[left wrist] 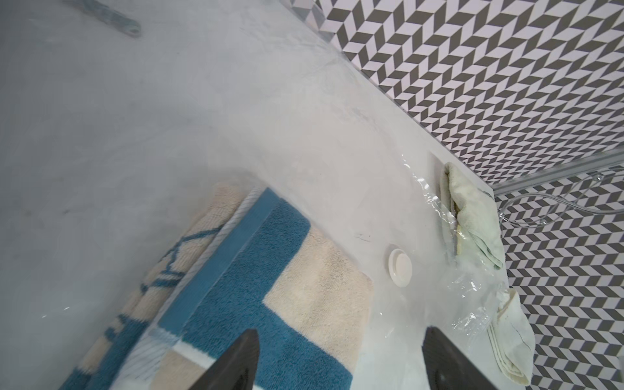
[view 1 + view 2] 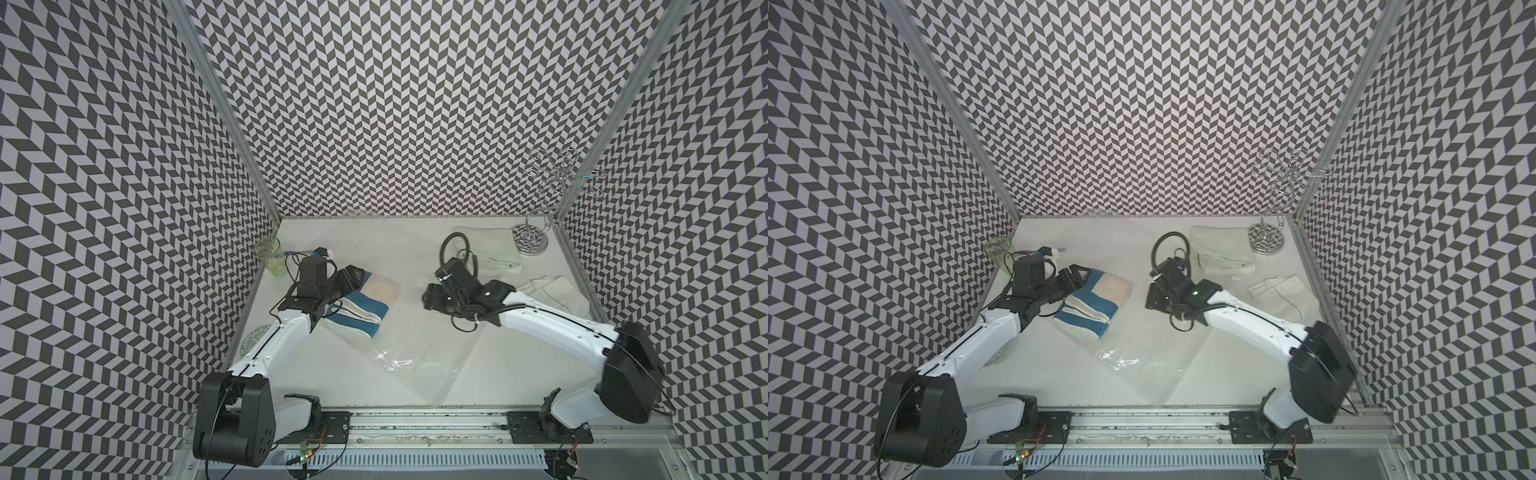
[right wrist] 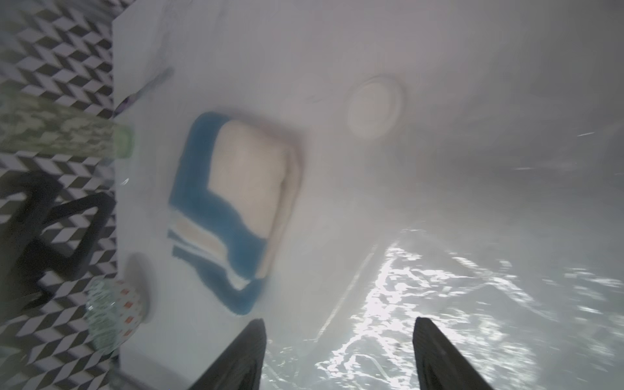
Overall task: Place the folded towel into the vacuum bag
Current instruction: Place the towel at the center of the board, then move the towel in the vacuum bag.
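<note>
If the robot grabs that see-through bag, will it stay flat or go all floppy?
Probably floppy: the vacuum bag is thin clear film, already wrinkled where light glints. That glossy surface looks slippery, so a grip might slide.

No letters, numbers, brand marks or signs are showing legibly in any view (the blue stitched zigzag on the folded towel (image 1: 236, 297) is reading as a pattern, not as writing).
</note>
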Robot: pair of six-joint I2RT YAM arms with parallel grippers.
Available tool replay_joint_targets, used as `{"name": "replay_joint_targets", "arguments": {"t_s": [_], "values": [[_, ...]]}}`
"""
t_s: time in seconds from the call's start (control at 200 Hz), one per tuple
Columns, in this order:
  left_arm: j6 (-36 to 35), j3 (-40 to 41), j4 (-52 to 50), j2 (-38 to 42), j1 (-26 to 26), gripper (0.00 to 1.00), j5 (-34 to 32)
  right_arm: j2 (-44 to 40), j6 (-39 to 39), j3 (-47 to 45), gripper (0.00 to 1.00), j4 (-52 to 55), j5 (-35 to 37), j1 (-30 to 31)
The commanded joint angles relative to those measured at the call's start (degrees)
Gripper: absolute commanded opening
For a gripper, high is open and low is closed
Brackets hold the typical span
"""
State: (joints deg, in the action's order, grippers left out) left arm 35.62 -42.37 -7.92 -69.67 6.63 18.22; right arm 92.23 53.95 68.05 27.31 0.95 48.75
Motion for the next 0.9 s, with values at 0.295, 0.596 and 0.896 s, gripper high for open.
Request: {"name": "replay_joint_targets", "arguments": {"t_s": [0.295, 0.596, 0.896], "values": [[-0.72, 0.74, -3.80, 8.39, -5.63, 0.79, 1.74, 19.20, 18.46, 6.60, 0.75, -18.34, -18.35, 3.98], [-0.37, 2.24, -2.11, 8.34, -5.67, 0.78, 3.75, 27.41, 19.82, 12.12, 0.72, -19.84, -18.25, 4.07], [-1.07, 2.67, -2.92, 9.64, -5.74, 0.78, 4.55, 30.25, 18.11, 16.45, 0.38, -19.36, -18.03, 3.17]]}}
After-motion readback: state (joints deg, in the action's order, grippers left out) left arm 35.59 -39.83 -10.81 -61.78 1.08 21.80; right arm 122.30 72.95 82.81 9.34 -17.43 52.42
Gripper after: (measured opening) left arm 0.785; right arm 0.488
